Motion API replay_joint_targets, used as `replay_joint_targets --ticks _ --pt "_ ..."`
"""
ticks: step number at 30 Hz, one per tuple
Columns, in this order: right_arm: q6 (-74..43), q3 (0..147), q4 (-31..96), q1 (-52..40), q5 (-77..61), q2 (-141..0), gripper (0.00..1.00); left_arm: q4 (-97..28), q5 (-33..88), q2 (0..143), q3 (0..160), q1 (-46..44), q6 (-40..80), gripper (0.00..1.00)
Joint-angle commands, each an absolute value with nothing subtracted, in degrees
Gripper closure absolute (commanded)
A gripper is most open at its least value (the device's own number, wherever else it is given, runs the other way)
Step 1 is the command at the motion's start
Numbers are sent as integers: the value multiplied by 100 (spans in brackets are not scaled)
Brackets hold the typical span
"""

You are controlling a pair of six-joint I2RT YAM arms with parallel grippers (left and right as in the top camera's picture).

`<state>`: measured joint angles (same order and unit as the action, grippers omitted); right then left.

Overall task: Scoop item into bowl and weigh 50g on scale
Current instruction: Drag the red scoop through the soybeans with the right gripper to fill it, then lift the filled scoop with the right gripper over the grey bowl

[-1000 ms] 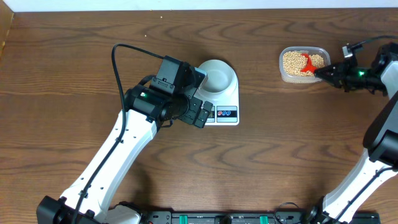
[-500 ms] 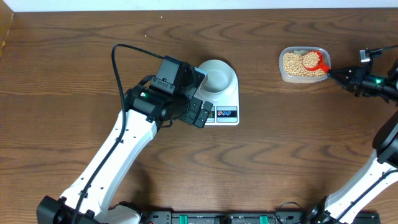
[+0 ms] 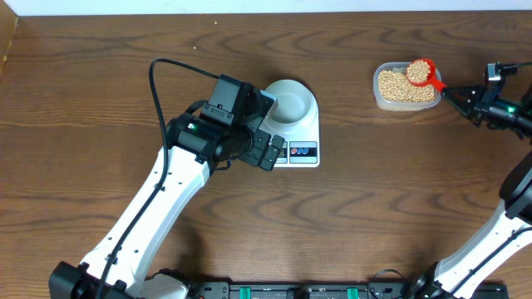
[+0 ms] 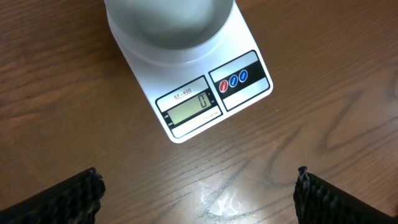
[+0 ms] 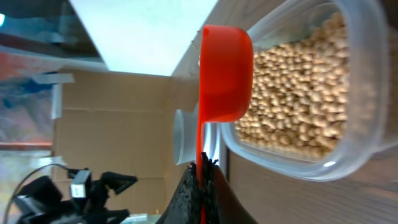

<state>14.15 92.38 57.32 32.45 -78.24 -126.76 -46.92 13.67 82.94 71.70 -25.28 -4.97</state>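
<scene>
Holding the red scoop (image 3: 420, 71) by its thin handle, our right gripper (image 3: 453, 93) has its fingers pinched tight on that handle, as the right wrist view shows. This leaves the cup free out in front and keeps the gripper itself clear of the food. The scoop sits level over the far corner of the clear tub (image 3: 378, 90). Seen from overhead it looks heaped with beans (image 3: 399, 87), though the wrist camera sees only the cup's red outside, so we cannot judge how full it is. We judge it is held flat so the load does not spill on the way across.

The bowl (image 3: 291, 104) stands on the scale (image 3: 304, 154), well apart from the tub, near the middle of the table (image 3: 374, 208). It is centred on the platform, so whatever lands in it gets weighed. The display (image 4: 189, 107) reads 0, and the part of the bowl we can see holds no beans.

Our left gripper (image 3: 268, 154) hovers just in front of the scale with its fingers (image 4: 68, 196) spread wide and nothing between them. This points its camera straight at the readout.

The carry to the bowl is not yet made, and the first pour comes next.
</scene>
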Motion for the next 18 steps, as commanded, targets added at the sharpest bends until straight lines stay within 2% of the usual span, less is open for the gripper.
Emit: replay_joint_targets --ticks 1,18 --pt "1717 9203 5854 3199 -8420 -12698 99 -4711 1437 8311 7137 -2519 -598 0" --pt "1739 9225 6027 2078 -8720 -12691 99 -4711 1435 8311 7137 -2519 -598 0"
